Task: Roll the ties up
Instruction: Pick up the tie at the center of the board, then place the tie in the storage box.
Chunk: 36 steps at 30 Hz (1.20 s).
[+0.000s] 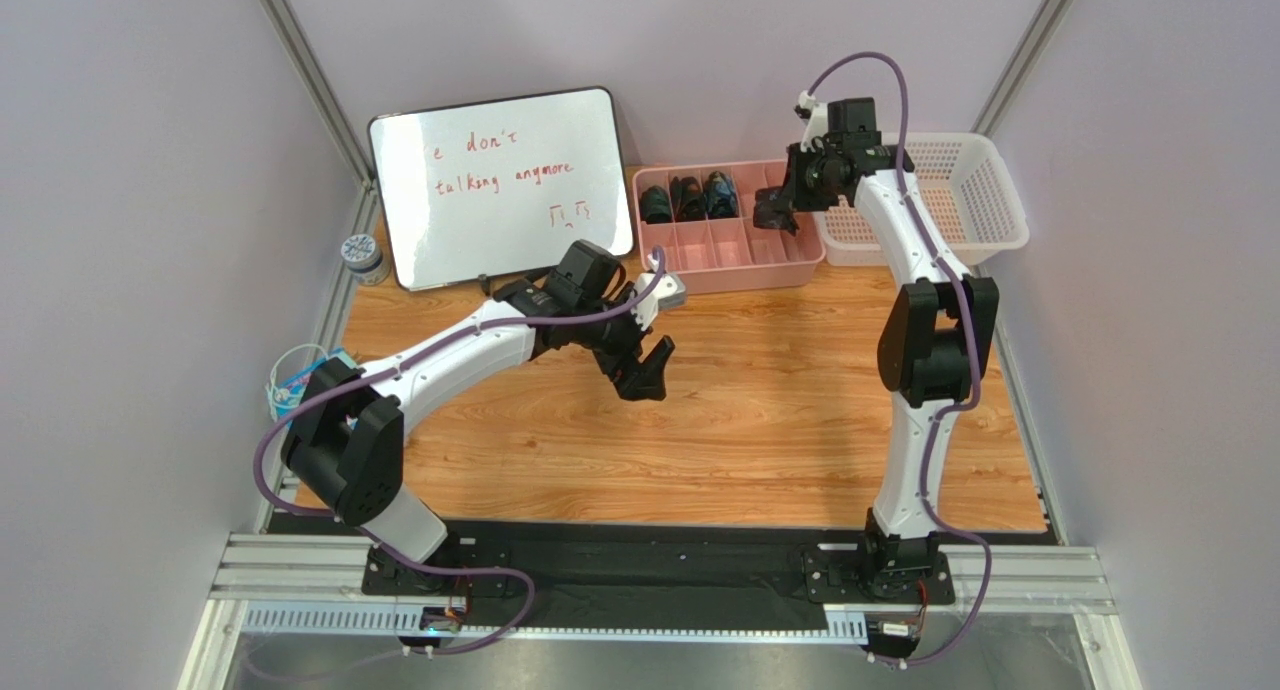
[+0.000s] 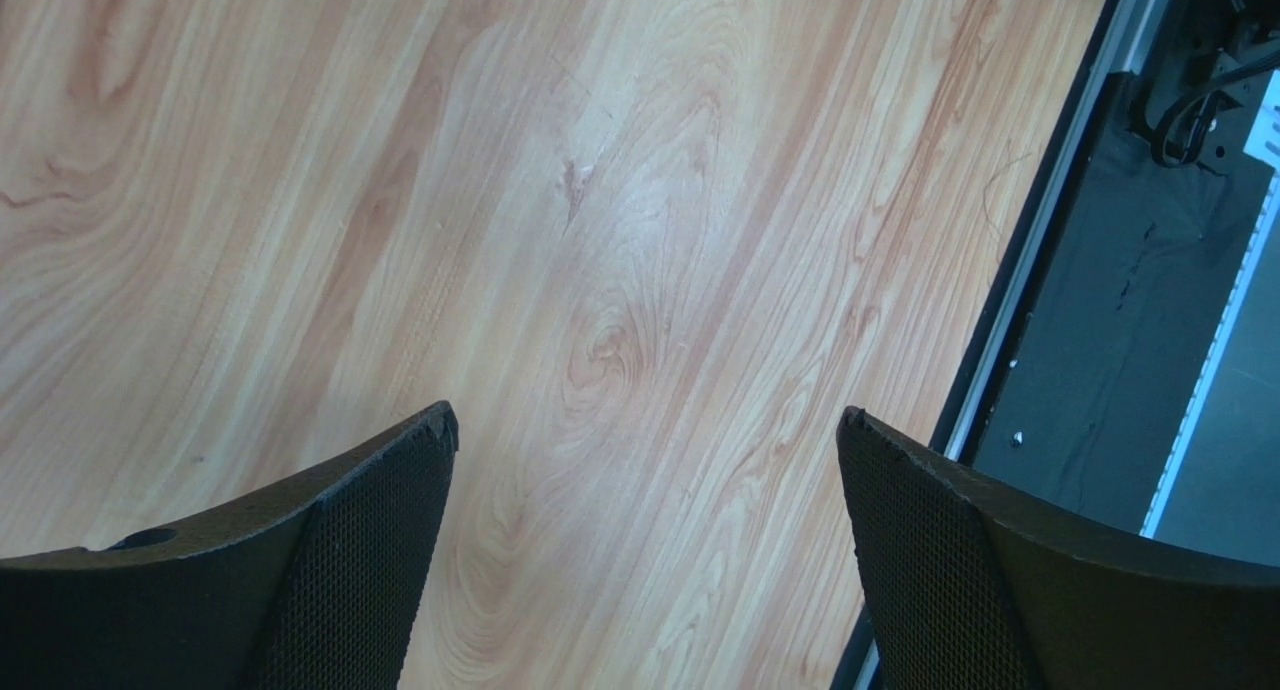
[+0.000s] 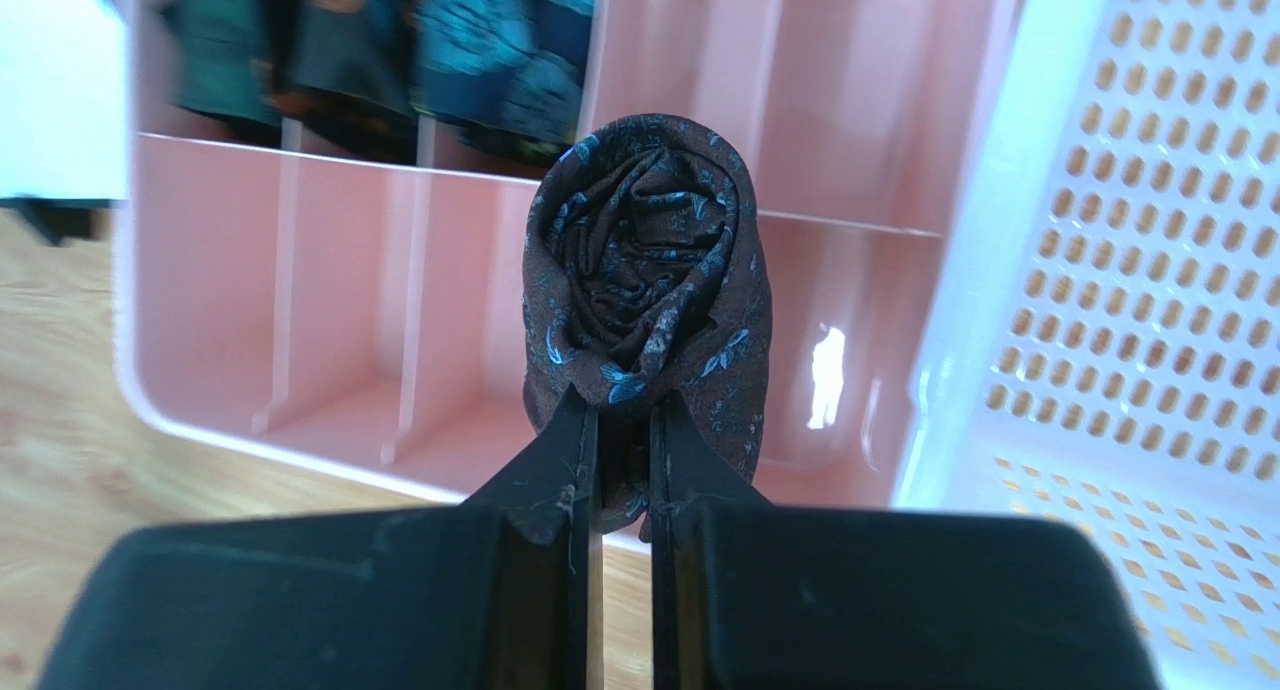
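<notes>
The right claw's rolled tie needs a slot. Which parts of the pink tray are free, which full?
Free: the front row of the pink tray, bordering the wood, and the back slot next to the white basket. Crowded: the back row's left slots, filled by three rolled ties. The right claw grips its tie.

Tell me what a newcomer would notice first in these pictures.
The right gripper pinches a rolled dark tie above the pink divided tray, where three coiled ties sit in the back row. Left of the tray stands a whiteboard with red handwriting; the left gripper hangs open over the wooden table.
</notes>
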Each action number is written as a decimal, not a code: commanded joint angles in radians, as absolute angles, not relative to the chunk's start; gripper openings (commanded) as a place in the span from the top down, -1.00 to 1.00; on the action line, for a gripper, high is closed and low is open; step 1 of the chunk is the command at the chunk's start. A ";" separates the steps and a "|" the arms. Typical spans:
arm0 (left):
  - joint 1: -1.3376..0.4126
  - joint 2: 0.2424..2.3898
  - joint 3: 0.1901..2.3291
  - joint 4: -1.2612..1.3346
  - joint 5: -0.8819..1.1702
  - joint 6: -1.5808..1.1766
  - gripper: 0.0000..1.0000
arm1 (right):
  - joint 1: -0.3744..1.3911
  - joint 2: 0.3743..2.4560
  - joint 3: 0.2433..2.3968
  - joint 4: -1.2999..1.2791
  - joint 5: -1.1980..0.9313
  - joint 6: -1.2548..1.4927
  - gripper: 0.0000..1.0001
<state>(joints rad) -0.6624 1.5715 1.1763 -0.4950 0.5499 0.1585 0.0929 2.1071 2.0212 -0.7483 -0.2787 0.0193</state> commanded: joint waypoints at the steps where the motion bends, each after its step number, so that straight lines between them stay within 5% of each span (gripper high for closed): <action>1: -0.650 1.531 1.152 -0.472 0.568 0.135 -0.99 | 0.095 2.089 2.095 -0.788 -0.172 -0.041 1.00; 24: -0.647 1.525 1.118 -0.434 0.580 0.118 -0.99 | 0.173 2.086 2.086 -0.922 -0.196 -0.008 1.00; 36: -0.646 1.516 1.103 -0.430 0.575 0.117 -0.99 | 0.204 2.178 2.111 -0.928 -0.042 -0.015 1.00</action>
<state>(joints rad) -0.6518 1.5612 1.1103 -0.4519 0.5674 0.1318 0.1890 2.1475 2.0617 -0.9276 -0.1299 -0.0158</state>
